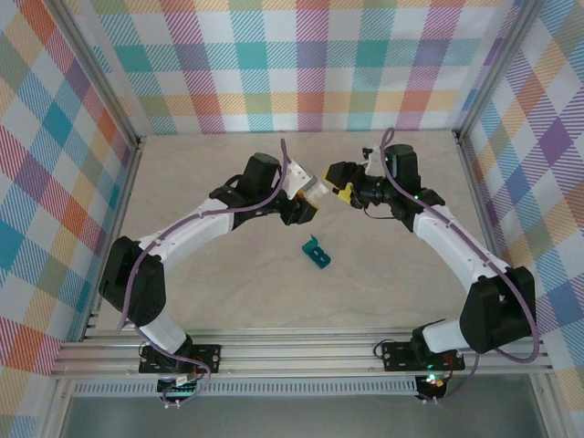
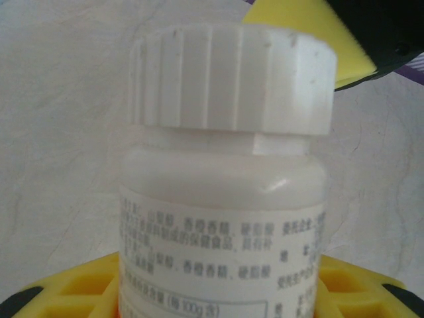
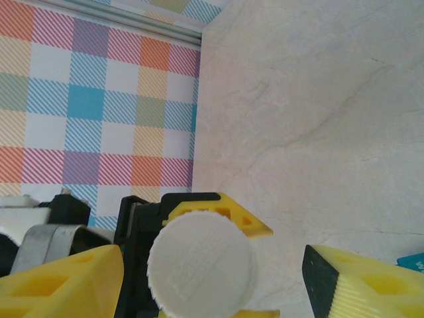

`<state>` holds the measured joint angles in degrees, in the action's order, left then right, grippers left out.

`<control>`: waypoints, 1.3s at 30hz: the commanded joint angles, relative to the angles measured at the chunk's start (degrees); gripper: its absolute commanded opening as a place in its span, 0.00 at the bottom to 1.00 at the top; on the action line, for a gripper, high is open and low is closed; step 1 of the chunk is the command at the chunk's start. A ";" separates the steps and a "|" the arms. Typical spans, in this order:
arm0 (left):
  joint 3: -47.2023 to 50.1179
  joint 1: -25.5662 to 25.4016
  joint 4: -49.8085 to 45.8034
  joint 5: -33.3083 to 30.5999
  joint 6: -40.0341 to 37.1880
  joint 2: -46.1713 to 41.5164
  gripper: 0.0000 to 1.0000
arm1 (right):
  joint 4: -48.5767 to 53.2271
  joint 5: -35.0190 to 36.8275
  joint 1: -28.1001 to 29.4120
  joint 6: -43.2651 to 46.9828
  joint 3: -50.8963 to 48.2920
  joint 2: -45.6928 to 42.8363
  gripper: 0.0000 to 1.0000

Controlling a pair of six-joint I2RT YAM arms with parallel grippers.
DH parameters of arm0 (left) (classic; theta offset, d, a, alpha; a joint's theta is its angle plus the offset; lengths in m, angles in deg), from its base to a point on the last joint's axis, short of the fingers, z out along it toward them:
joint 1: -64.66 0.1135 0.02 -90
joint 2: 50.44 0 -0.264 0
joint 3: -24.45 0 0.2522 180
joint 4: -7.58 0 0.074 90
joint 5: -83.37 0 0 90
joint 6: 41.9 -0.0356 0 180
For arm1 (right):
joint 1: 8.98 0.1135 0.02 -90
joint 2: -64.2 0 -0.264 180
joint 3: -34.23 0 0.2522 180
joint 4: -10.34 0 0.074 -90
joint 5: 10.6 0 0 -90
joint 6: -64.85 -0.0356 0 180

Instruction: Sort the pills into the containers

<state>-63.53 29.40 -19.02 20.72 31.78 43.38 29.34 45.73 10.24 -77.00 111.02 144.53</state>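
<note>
Beyond pill box [image 1: 317,253], capped bottle [image 1: 316,193] (in left jaws).

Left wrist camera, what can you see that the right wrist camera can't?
The left wrist view faces the white bottle from the side: the ribbed edge of its cap and the printed label. The right wrist view looks down on the cap's flat round top, with the checkered wall behind and a teal corner of the pill box at the right edge. Both share the bottle, the pale table and yellow gripper fingers.
</note>
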 commanded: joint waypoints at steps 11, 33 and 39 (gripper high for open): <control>-3.61 -1.03 -1.53 0.69 -1.61 1.10 0.00 | -2.08 -3.67 1.45 0.74 1.14 1.17 0.59; -5.79 1.16 -2.32 13.94 2.63 -0.48 0.00 | -9.62 -15.04 0.03 22.70 -3.96 -3.88 0.66; -3.12 0.67 -0.23 3.32 1.46 -1.57 0.00 | -9.63 -1.88 0.02 16.48 -10.04 -12.66 0.83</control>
<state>-67.42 30.38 -22.08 28.88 33.71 44.51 21.14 37.33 10.13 -57.70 102.71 135.66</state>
